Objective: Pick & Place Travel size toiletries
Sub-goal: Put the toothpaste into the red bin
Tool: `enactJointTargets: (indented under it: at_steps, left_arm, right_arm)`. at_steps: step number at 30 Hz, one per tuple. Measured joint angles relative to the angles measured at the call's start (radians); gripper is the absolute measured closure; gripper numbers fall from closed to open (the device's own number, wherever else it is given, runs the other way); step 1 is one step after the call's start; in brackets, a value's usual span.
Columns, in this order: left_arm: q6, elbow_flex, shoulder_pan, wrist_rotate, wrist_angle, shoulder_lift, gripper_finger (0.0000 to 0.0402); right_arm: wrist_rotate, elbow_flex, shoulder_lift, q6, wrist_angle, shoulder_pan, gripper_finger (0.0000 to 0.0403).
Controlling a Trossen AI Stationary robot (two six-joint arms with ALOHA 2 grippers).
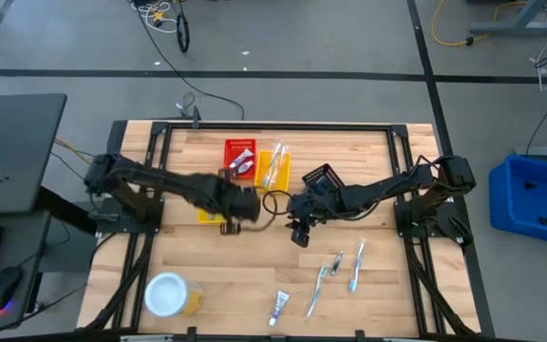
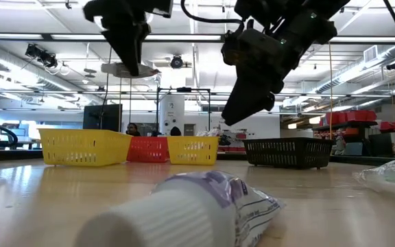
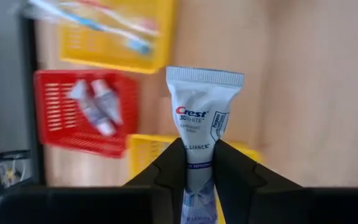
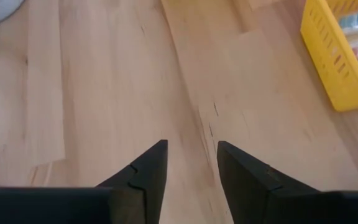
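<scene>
Toothpaste tube [image 3: 202, 127] clamped in left end effector [image 3: 197, 163], above baskets [image 3: 87, 111]

- Left arm reached in across the table's middle, its left gripper [image 3: 197, 168] raised above the surface, fingers [image 3: 171, 169] clamped on something held between them.
- Right arm stretched in from the opposite side; the right gripper [image 4: 191, 163] hung above the tabletop, fingers [image 4: 149, 168] parted, holding nothing.

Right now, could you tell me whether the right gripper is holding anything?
No, in its wrist view the right gripper has its fingers apart with only the bare wooden table between them.
</scene>
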Motion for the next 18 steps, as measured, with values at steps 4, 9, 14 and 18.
enactJointTargets:
  at_steps: [4, 9, 14, 18]
  left_arm:
    - [0.066, 0.0, 0.113, -0.025, -0.001, -0.02, 0.0329]
    - [0.128, -0.06, 0.279, 0.006, 0.084, -0.021, 0.033]
    - [0.205, -0.182, 0.425, 0.028, 0.298, -0.02, 0.0331]
    - [0.189, -0.247, 0.524, 0.117, 0.456, -0.02, 0.0331]
  right_arm:
    - [0.0, 0.0, 0.0, -0.004, 0.025, 0.0, 0.025]
    - [0.0, 0.0, 0.0, -0.004, 0.03, 0.0, 0.0253]
    - [0.0, 0.0, 0.0, -0.004, 0.035, 0.0, 0.0263]
    - [0.0, 0.0, 0.0, -0.012, 0.036, 0.0, 0.0269]
